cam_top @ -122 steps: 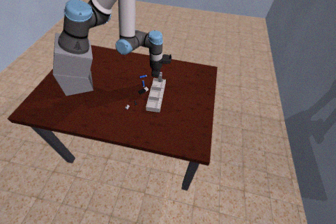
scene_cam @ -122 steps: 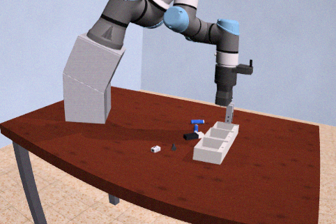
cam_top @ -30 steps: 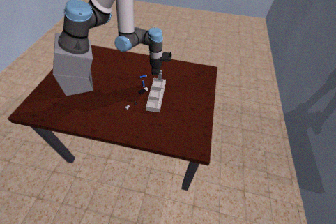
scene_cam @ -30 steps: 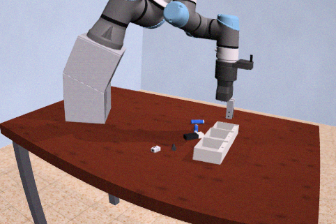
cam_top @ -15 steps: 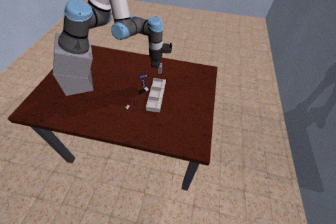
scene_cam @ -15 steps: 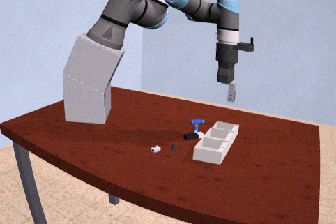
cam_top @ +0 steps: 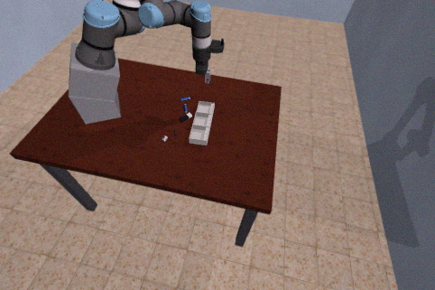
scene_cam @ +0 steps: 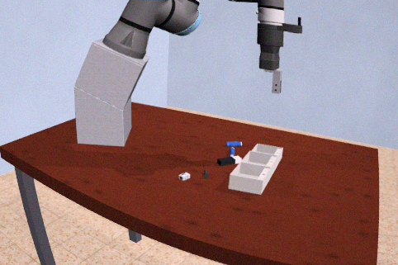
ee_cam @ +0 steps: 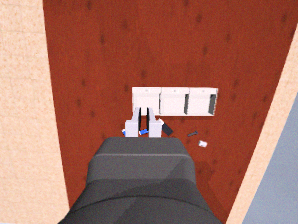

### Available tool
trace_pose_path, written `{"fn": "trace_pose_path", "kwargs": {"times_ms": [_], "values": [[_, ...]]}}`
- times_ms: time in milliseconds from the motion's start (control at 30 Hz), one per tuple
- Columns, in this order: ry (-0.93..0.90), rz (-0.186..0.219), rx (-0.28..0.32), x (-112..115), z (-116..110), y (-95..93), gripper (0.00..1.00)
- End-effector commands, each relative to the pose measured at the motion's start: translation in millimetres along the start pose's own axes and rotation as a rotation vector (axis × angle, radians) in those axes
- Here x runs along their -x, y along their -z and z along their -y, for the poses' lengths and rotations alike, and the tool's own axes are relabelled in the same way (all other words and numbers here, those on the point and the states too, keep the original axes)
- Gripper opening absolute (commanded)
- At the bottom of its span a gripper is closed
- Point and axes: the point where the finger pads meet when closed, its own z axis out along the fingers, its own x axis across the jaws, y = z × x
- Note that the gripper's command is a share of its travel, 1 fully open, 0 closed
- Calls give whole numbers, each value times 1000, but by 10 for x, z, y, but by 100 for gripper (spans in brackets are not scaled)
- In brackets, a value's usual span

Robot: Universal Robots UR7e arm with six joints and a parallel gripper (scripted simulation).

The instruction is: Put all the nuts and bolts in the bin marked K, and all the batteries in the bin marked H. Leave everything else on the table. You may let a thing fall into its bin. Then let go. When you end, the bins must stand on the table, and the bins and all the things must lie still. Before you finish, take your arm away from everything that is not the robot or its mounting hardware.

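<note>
My gripper (cam_top: pixel 208 78) hangs high above the table, over the far end of the white three-compartment bin (cam_top: pixel 201 122). Its fingers stand a narrow gap apart with nothing between them, as the wrist view (ee_cam: pixel 145 117) and the exterior view (scene_cam: pixel 277 87) show. The bin (scene_cam: pixel 256 167) stands on the table; its letters are too small to read. Two blue batteries (cam_top: pixel 185 98) (cam_top: pixel 186 107) lie left of the bin's far end. A small dark bolt (scene_cam: pixel 205 174) lies left of the bin's near end. The wrist view shows the bin (ee_cam: pixel 175 101) and the bolt (ee_cam: pixel 192 134).
A black and white block (scene_cam: pixel 226 161) lies against the bin's left side. A small white piece (scene_cam: pixel 184 176) lies left of the bolt. The robot's grey base block (cam_top: pixel 95 89) stands at the table's far left.
</note>
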Motion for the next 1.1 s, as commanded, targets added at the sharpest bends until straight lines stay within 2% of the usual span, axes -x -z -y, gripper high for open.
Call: {"fn": "trace_pose_path", "kwargs": {"times_ms": [0,67,100,267,333,367,600,833,900,967,1067], "values": [[0,3,5,-4,-7,15,31],[0,3,5,-4,-7,15,31],[50,3,5,22,-64,-40,60],[237,2,5,149,-352,-313,60],[237,2,5,149,-352,-313,60],[324,3,6,174,-410,-368,60],[516,4,4,352,-813,-752,60],[516,4,5,530,-1216,-1135,60],[516,4,5,530,-1216,-1135,60],[516,4,5,586,-1340,-1239,60],[516,4,5,601,-1366,-1238,60]]}}
